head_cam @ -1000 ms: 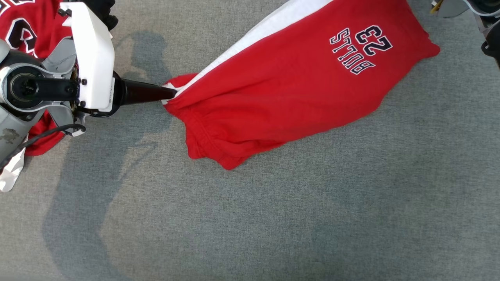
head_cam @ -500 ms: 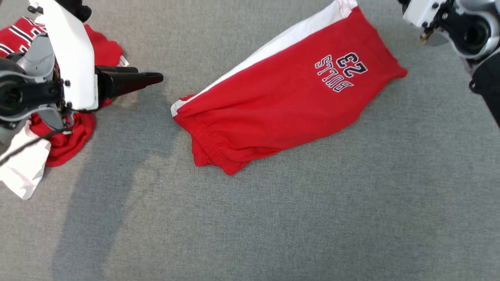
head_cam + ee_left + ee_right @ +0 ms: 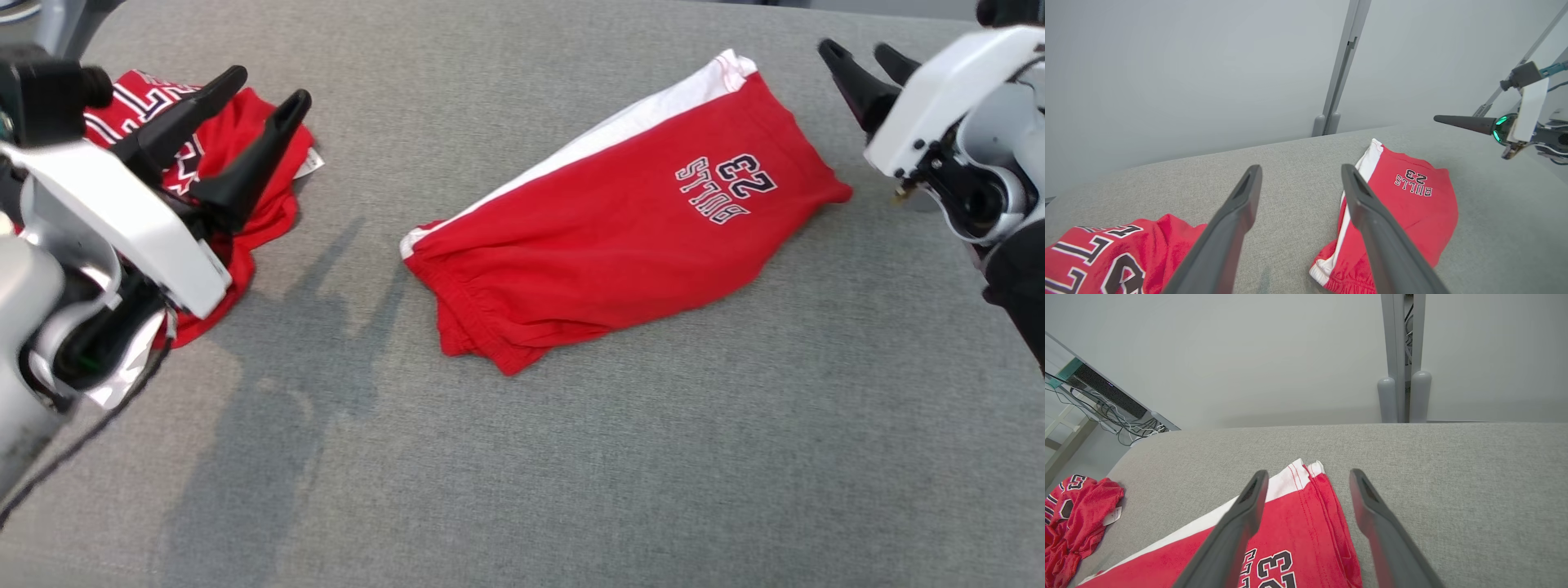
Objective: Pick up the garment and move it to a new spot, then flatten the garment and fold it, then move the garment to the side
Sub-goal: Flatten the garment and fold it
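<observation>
The grey fabric counter (image 3: 653, 457) has loads of bare room: the whole near half plus the right side. The shorts (image 3: 604, 245), red with a white side stripe, lie flat and slanted around the middle, waistband near-left, hem toward the far edge. A crumpled red jersey (image 3: 265, 224) sits by the left edge, well apart. The left fingers (image 3: 261, 151) hover over it, spread wide, empty. The right fingers (image 3: 849, 77) are the same, near the hem corner.

A: How much of the jersey (image 3: 265, 216) can you see?
B: Part; the left gripper (image 3: 269, 86) and its arm cover the rest, and its label (image 3: 310, 166) is too small to read
A: And the shorts (image 3: 1306, 526)?
B: In the right wrist view the bottom edge cuts through the lettering
</observation>
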You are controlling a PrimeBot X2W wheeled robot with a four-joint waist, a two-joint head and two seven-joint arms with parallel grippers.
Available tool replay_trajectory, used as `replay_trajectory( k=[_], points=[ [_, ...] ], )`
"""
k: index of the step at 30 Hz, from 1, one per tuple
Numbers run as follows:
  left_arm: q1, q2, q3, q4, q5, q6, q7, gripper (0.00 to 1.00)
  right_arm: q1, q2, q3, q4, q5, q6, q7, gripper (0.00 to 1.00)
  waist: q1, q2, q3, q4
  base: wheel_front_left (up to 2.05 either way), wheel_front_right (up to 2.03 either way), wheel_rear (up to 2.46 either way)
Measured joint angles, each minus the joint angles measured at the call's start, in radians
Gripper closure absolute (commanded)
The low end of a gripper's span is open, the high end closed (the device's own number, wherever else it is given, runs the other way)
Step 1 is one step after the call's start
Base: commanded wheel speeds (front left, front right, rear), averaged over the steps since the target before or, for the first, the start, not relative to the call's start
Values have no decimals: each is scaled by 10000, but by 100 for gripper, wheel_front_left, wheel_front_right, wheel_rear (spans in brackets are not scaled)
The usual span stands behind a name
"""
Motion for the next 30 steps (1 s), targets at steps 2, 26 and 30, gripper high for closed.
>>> replay_trajectory(
  k=[2,26,30],
  points=[
    [410,2,-15,-370,525,454,-782,0,83,-100,42,313,127,0,96,0,0,0,-12,152,0,0,0],
    [6379,-4153,4378,-1599,3962,706,-2410,0,-795,-470,721,2633,132,2,2558,0,0,0,891,1977,0,0,0],
    [6831,-5179,5513,-1486,5281,128,-2414,0,-870,-506,652,2803,228,2,2987,0,0,0,985,2100,0,0,0]
  ],
)
